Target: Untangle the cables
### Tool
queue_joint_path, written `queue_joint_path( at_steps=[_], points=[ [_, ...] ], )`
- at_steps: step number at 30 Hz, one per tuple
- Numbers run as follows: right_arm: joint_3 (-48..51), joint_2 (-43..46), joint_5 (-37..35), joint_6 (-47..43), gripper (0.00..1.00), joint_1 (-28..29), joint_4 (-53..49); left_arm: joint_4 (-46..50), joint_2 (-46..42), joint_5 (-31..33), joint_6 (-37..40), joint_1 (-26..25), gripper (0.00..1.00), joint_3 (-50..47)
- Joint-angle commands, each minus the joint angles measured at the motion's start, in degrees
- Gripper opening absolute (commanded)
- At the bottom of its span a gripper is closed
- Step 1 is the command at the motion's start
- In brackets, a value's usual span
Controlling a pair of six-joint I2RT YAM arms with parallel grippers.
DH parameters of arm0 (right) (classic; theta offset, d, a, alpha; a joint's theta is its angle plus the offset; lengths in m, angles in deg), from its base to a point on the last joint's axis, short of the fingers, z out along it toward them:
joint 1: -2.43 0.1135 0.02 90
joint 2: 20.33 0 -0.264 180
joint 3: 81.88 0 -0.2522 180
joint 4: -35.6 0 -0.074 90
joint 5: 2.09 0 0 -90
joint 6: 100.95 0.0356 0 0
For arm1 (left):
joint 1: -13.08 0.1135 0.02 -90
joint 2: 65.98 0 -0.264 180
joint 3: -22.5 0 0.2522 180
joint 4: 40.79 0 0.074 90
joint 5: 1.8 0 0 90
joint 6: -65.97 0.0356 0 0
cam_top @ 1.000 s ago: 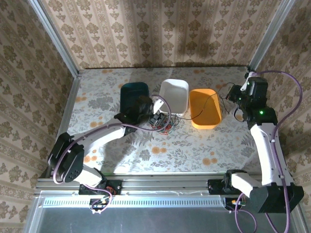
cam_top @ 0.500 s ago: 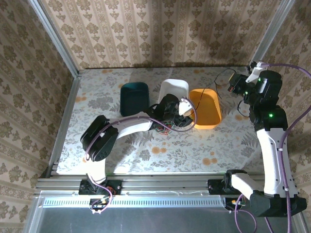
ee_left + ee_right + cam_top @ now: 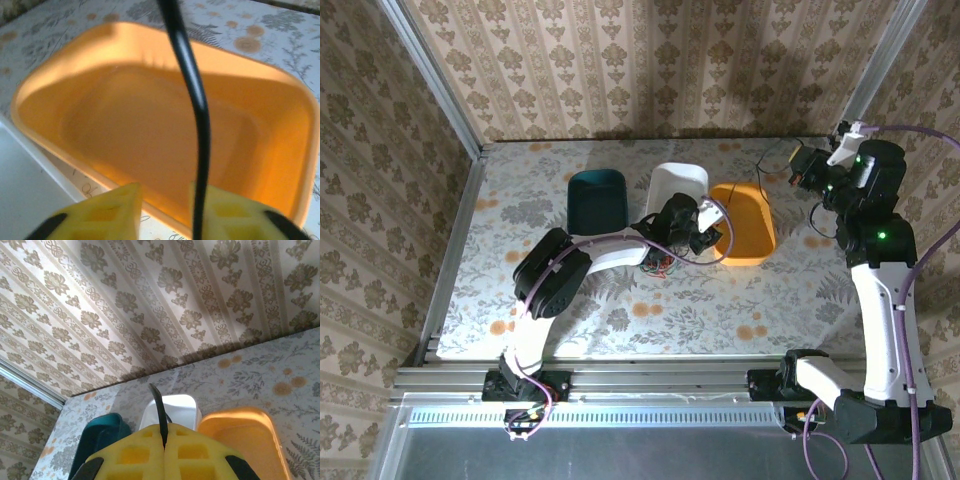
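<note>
The left arm (image 3: 610, 255) reached far over the bench (image 3: 720, 320). Its elbow was low and its forearm passed above the cables (image 3: 660, 264), a small knot of red, green and black strands. The knot lay on the bench just in front of the white tray (image 3: 680, 178), with the teal tray (image 3: 597, 200) to its left.

The left jaws hung at the near rim of the orange tray (image 3: 60, 65) and looked down into it. They stood narrow, with a gap between the pads (image 3: 227, 215). The black cable (image 3: 192, 85) came down across the tray and lay against the right pad. I could not see that it was pinched.

I judged the cables to be very light, limp and thin. They would probably bend anywhere, slide out of a loose grip, and drag the whole knot along if one pulled fast. The best place to take hold seemed to be one strand only, on its free stretch just outside the knot and across the middle of the pads. A slow pull along the strand would suit it.

The right arm (image 3: 880, 300) stood tall at the right edge of the bench, its wrist high near the back corner and turned toward the trays. The right jaws were closed tight on the black cable, which stood up thin from between the yellow pads (image 3: 135, 452). From there it appeared to run down and left toward the orange tray, well apart from the knot.
</note>
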Motion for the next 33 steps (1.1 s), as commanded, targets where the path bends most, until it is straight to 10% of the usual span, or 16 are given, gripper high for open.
queue_joint_path(
  at_steps=[1,13,33],
  points=[
    [-2.05,0.26,-0.9,1.0,0.0,-0.01,-1.03,-3.51,-1.15,0.87,-3.35,0.97,0.0,-0.24],
    [0.12,2.08,-24.95,4.29,0.0,-4.14,-6.26,-29.52,-10.35,-6.01,-17.96,8.17,0.0,-23.71],
    [9.16,-12.57,-19.03,8.09,0.0,6.75,4.11,-19.86,-20.05,0.75,-24.02,10.35,0.0,-23.75]
  ],
)
